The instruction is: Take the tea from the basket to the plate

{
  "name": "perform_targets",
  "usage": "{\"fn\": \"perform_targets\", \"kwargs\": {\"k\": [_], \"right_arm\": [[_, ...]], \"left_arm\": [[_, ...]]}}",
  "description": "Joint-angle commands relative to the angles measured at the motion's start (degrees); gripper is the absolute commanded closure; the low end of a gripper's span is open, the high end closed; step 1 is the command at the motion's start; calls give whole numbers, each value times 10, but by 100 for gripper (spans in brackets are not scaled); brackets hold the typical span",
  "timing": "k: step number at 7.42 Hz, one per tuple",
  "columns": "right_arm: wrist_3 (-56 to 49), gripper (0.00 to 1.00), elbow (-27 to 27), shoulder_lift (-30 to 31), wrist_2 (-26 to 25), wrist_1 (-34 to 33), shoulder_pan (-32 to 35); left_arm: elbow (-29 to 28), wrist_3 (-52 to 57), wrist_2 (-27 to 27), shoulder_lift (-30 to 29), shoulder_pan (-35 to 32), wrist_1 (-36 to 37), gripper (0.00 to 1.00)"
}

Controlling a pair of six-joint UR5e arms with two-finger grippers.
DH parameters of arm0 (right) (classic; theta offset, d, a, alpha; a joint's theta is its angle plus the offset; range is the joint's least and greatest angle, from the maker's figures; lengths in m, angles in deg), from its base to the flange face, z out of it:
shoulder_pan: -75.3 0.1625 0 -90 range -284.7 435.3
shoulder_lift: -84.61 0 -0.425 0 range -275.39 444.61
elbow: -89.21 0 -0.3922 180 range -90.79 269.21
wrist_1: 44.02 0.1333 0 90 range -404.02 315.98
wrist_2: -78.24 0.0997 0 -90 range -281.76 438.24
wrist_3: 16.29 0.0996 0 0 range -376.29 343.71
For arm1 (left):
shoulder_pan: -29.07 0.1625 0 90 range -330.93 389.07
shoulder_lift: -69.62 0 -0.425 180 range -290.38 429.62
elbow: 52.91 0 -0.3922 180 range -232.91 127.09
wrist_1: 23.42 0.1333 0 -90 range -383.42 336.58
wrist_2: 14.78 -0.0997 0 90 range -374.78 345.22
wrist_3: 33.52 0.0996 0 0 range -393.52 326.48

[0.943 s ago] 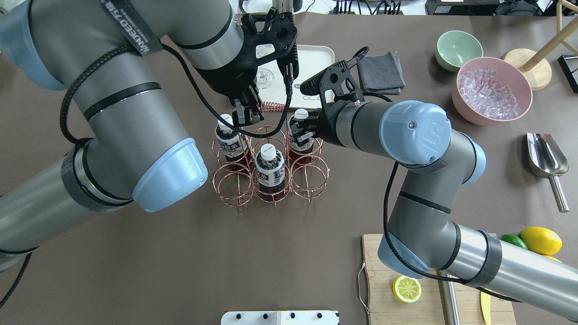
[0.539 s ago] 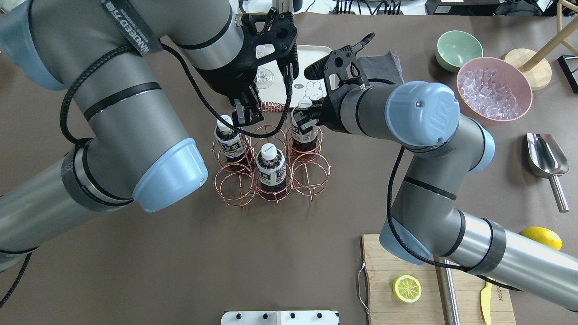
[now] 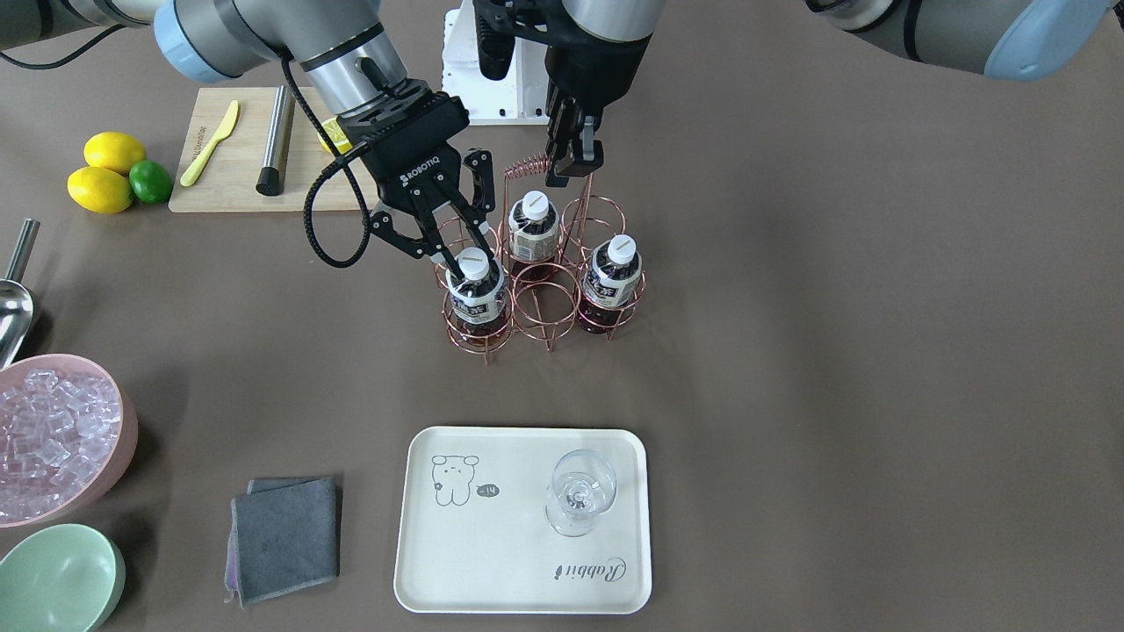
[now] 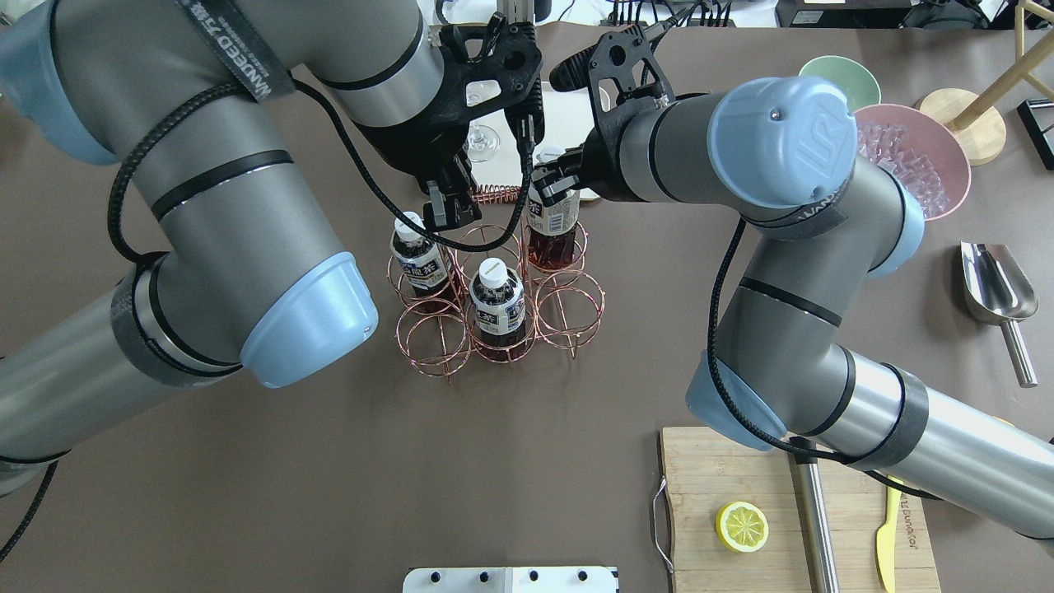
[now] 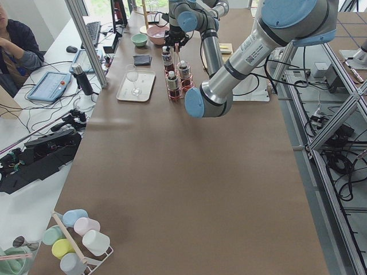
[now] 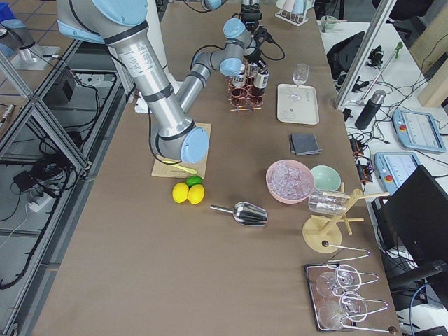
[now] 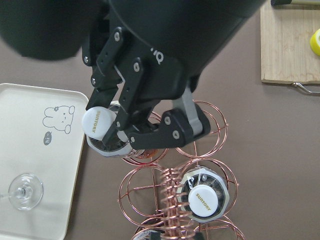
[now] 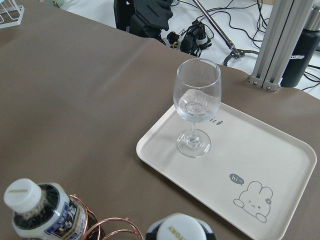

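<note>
The copper wire basket (image 3: 549, 344) (image 4: 424, 350) stands mid-table and holds three tea bottles. My right gripper (image 3: 470, 259) (image 4: 550, 183) is shut on the neck of one tea bottle (image 3: 477, 298) (image 4: 552, 222) and holds it raised, its base still inside its ring cell. The left wrist view shows that bottle's cap (image 7: 97, 122). The other bottles (image 3: 532, 230) (image 3: 612, 276) sit in their cells. My left gripper (image 3: 572, 162) (image 4: 445, 212) is shut on the end of the basket's coiled handle (image 3: 527, 164). The cream plate (image 3: 518, 562) (image 8: 260, 155) lies beyond the basket.
A wine glass (image 3: 580, 491) stands on the plate. A grey cloth (image 3: 285, 535), a pink bowl of ice (image 3: 53, 439) and a green bowl (image 3: 57, 579) lie to the robot's right. A cutting board (image 3: 246, 149), lemons and a metal scoop (image 4: 996, 288) lie nearer the robot.
My right gripper has risen with the tea bottle and shifted toward the plate, so the bottle stands higher in its cell. My left gripper and the basket have stayed put.
</note>
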Motion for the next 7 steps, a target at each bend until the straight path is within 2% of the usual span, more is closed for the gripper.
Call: {"fn": "perform_targets", "kwargs": {"k": [1, 2, 4, 6, 7], "right_arm": [[3, 100, -49, -18, 82, -75, 57], [3, 100, -49, -31, 132, -83, 96], [2, 100, -46, -55, 151, -113, 134], [3, 100, -37, -53, 147, -105, 152], [-2, 100, -12, -49, 145, -99, 169]], "left_arm": [[1, 0, 1, 0, -1, 0, 100], [2, 0, 1, 0, 0, 0, 100], [1, 0, 0, 0, 0, 0, 100], [1, 1, 1, 1, -1, 0, 100], [2, 2, 1, 3, -1, 0, 100]]}}
